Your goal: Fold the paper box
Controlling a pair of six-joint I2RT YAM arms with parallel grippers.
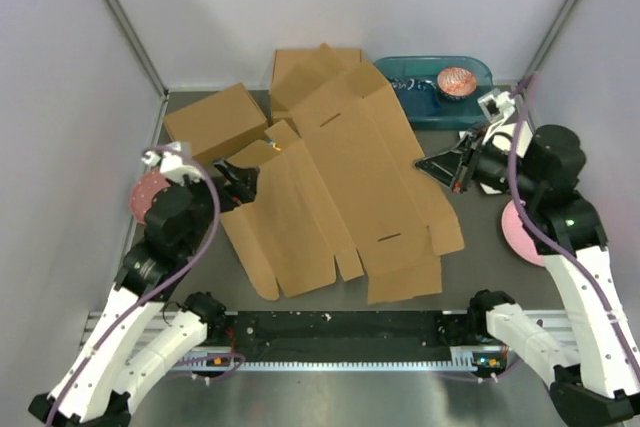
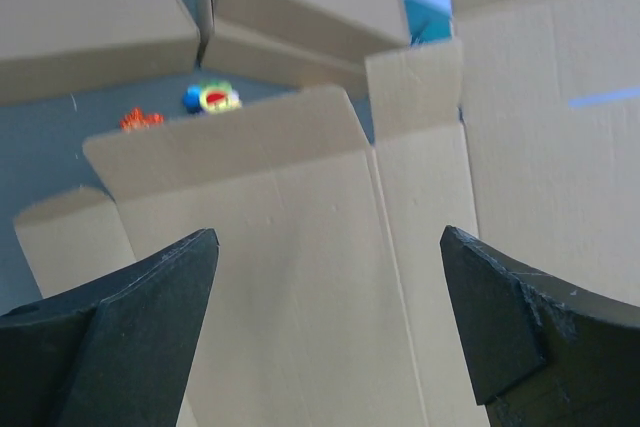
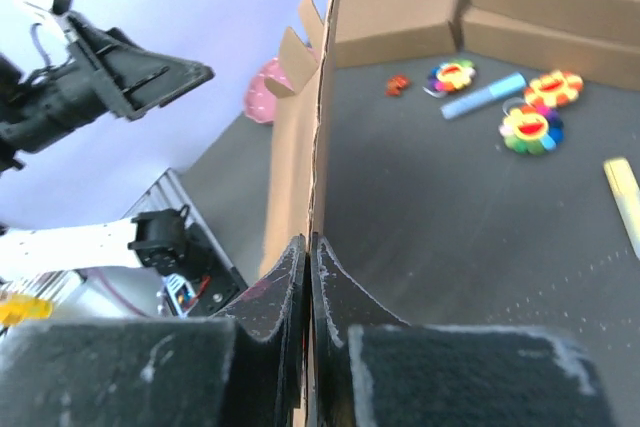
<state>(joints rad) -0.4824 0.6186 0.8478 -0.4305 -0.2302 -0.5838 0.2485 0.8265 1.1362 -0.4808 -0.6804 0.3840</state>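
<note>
Right wrist view, centre: right gripper (image 3: pixel 311 252) clamps the box (image 3: pixel 292 147) edge, so it should hold firm while the wide-open left gripper (image 2: pixel 330 272) squares up and creases carefully.

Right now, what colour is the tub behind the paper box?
Teal; the tub shows best in top external.

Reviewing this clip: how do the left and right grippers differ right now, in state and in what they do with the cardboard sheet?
The left gripper is open, jaws wide apart; the right gripper is shut. The left gripper holds nothing, with a flap of the paper box ahead of it; the right gripper pinches the paper box's edge. The left gripper is at the sheet's left side, the right gripper at its right. Both face the same sheet.
</note>
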